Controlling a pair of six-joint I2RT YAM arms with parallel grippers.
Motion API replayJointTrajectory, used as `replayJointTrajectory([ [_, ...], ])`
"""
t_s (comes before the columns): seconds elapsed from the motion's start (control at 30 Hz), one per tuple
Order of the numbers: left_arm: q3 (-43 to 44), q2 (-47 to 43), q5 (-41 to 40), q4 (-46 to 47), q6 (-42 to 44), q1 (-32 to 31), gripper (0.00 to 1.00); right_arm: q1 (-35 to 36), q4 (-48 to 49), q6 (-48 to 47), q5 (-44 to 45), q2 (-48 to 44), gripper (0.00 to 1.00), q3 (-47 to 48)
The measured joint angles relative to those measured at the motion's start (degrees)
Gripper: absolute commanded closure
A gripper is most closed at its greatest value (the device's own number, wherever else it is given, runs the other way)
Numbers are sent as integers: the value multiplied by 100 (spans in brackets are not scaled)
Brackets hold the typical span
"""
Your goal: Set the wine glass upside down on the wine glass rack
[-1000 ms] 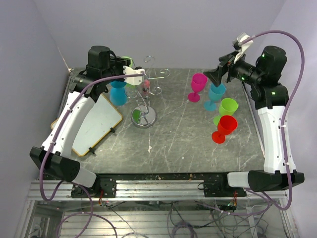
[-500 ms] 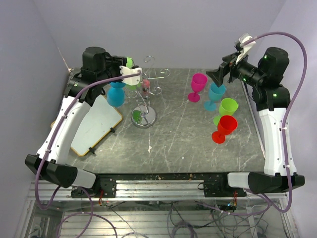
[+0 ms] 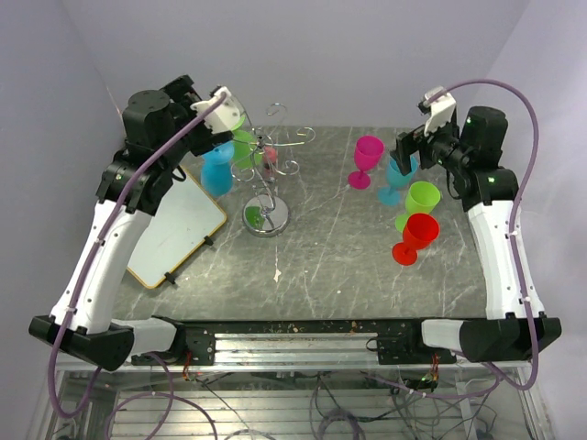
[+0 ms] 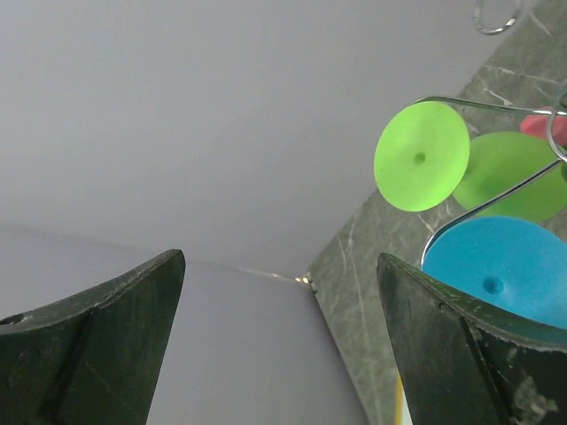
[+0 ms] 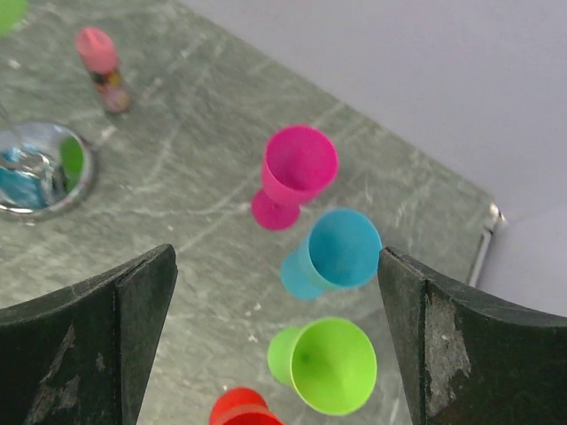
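The silver wire wine glass rack stands on its round shiny base at the back middle. A blue glass and a green glass hang upside down on its left arms. In the left wrist view I see the green foot, the blue foot and a rack wire. My left gripper is open and empty, raised left of the rack. My right gripper is open and empty above the upright pink, blue, green and red glasses.
A white board lies at the left under my left arm. A small pink bottle stands behind the rack base. The upright glasses cluster at the right: pink, blue, green, red.
My left gripper has lifted up and back to the left, away from the rack; the blue glass stays hanging there. My right gripper has tilted down over the upright glasses.
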Motion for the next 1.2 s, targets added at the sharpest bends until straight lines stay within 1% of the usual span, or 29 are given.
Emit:
replayJointTrajectory([
  [0.2, -72, -199, -664, 9, -1139, 44, 1, -55, -197, -275, 901, -188, 4, -533],
  [0.33, -63, -280, -739, -136, -1768, 219, 0, -223, -485, -385, 1276, -474, 5, -955],
  [0.57, 90, -369, -675, -555, -2455, 599, 1, -1108, -1029, -363, 1261, -1139, 9, -1770],
  [0.67, 107, -378, -656, -684, -2568, 662, 0, -1287, -1235, -358, 1239, -1261, 13, -2004],
  [0.93, 107, -376, -531, -866, -2677, 713, 1, -1429, -1534, -317, 1325, -1095, 28, -2406],
  [1.2, 107, -361, -503, -953, -2675, 737, 1, -1478, -1539, -240, 1416, -581, 57, -2417],
])
